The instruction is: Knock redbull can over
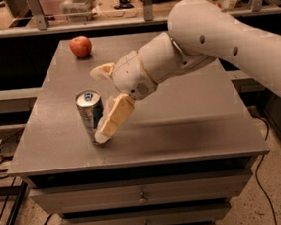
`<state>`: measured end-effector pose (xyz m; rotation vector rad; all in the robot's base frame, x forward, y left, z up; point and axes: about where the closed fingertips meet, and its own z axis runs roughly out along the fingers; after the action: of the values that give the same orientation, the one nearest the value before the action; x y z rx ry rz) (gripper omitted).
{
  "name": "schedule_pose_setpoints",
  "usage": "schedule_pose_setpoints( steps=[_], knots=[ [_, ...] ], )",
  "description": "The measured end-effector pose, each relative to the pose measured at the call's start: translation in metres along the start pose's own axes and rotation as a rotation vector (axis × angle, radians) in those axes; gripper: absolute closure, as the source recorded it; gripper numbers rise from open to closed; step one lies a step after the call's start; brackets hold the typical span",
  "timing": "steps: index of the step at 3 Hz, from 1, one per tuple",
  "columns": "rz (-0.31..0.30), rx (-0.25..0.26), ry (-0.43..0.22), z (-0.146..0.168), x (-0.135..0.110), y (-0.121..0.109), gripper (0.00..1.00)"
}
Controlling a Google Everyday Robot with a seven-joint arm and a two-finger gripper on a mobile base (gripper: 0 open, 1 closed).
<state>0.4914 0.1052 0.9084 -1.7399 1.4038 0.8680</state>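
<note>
Grey table [191, 124], redbull can [88, 112] upright, fingers [115, 118] beside

Claw [102, 104] sits just right of redbull can [89, 117]; apple [80, 46] stands well behind.

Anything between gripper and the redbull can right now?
Nothing in the camera view: the open gripper sits beside the upright redbull can, one fingertip seemingly touching its base.

The end effector [98, 104] hung beside the redbull can [87, 114], fingers spread, the near finger covering the can's lower right side; contact there could not be told. The arm [233, 41] ran off the right edge, its wrist hid part of the tabletop [191, 124], and the drawers [141, 219] were cut off below
</note>
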Motion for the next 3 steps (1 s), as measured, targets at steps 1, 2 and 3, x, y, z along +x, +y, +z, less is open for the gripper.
schedule_pose_setpoints(
  steps=[1,2,3],
  knots=[
    [0.005,-0.017,-0.045,0.0158,0.0019,-0.0010,0.18],
    [0.005,-0.008,-0.066,0.0164,0.0011,-0.0010,0.49],
    [-0.006,-0.004,-0.067,0.0146,-0.0033,-0.0030,0.72]
  ],
)
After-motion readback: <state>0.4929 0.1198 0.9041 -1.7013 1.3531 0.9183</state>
